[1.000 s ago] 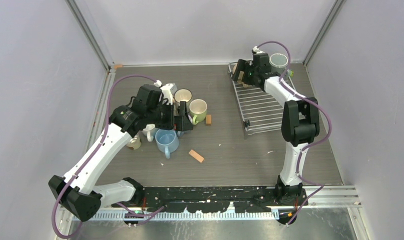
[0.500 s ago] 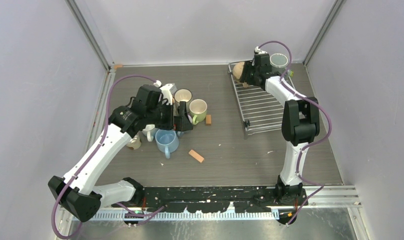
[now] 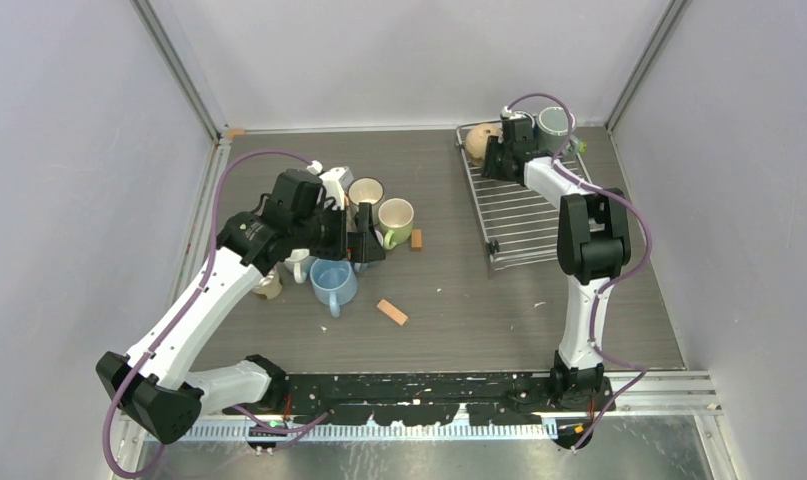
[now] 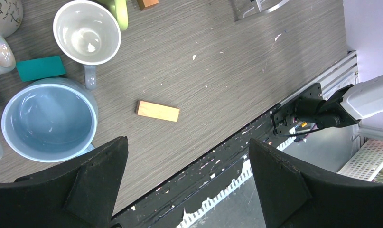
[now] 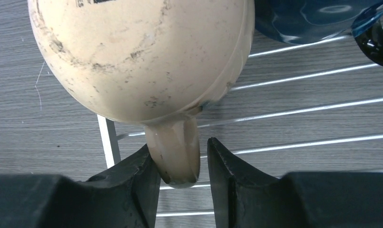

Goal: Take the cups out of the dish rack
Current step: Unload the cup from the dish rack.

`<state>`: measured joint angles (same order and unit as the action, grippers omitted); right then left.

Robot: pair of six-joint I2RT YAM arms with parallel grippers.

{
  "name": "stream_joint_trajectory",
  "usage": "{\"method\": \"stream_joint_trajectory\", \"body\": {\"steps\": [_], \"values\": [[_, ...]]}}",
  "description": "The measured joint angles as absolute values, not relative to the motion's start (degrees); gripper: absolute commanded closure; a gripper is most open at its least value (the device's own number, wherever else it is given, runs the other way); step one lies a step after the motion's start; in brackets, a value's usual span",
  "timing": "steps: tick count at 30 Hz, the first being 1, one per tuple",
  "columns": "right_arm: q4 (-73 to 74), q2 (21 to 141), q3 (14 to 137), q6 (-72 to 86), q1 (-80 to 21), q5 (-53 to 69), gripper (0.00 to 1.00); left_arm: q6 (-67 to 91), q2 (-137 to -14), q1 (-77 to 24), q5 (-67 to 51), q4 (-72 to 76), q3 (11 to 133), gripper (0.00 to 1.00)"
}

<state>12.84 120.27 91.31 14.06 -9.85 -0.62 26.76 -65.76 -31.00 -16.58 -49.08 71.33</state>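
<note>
One wrist view shows right claw (image 5: 180, 145) astride the tan mug (image 5: 142, 57) handle, grip unclear; left claw (image 4: 187, 139) gapes.

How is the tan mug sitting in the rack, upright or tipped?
Tipped, not upright: from above the tan mug shows rounded wall, no mouth. On its side or inverted: cannot tell.

White arms (image 3: 204, 300), black joints (image 3: 594, 235), purple cables (image 3: 241, 165), black hands (image 4: 185, 142).

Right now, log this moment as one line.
left end effector open, empty, above table | right end effector astride tan mug handle on dish rack | navy mug beside it
</note>
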Motion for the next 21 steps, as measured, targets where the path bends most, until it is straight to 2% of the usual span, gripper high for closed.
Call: {"method": "stream_joint_trajectory", "body": {"steps": [4, 15, 21], "values": [[11.9, 120.4, 91.3, 13.4, -9.8, -1.0, 0.63, 26.8, -65.8, -31.0, -16.6, -49.1, 71.3, 0.0], [10.3, 120.6, 91.3, 11.0, -10.9, -2.6, 0.99, 26.8, -66.3, -31.0, -16.5, -49.1, 71.3, 0.0], [9.9, 120.4, 90.7, 10.9, -11.6, -4.4, 0.99, 27.7, -66.3, -31.0, -16.5, -48.6, 71.3, 0.0]]}}
